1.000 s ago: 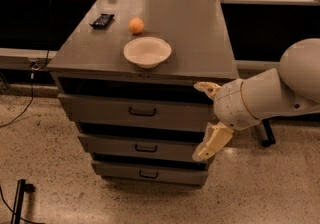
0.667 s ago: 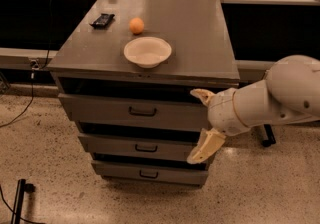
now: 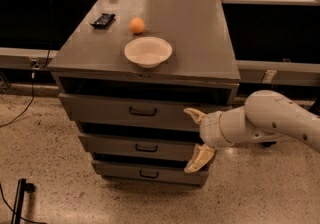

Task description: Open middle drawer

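- Since a second ago, our gripper (image 3: 197,137) has sunk lower along the right end of the drawer fronts and edged a little to the left.
- We see its two pale fingers spread wide, one above the other, holding nothing.
- The upper finger (image 3: 194,114) lies over the right end of the top drawer (image 3: 110,108); the lower one crosses the right end of the middle drawer (image 3: 110,144). We cannot tell whether either touches metal.
- The middle drawer sits second in the grey cabinet (image 3: 200,33), above the bottom drawer (image 3: 120,170), and looks shut.
- Its dark bar handle (image 3: 146,148) is at the centre of the front, well to the left of the gripper.
- On the cabinet top we see a white bowl (image 3: 148,51), an orange (image 3: 137,25) and a small dark object (image 3: 103,19).
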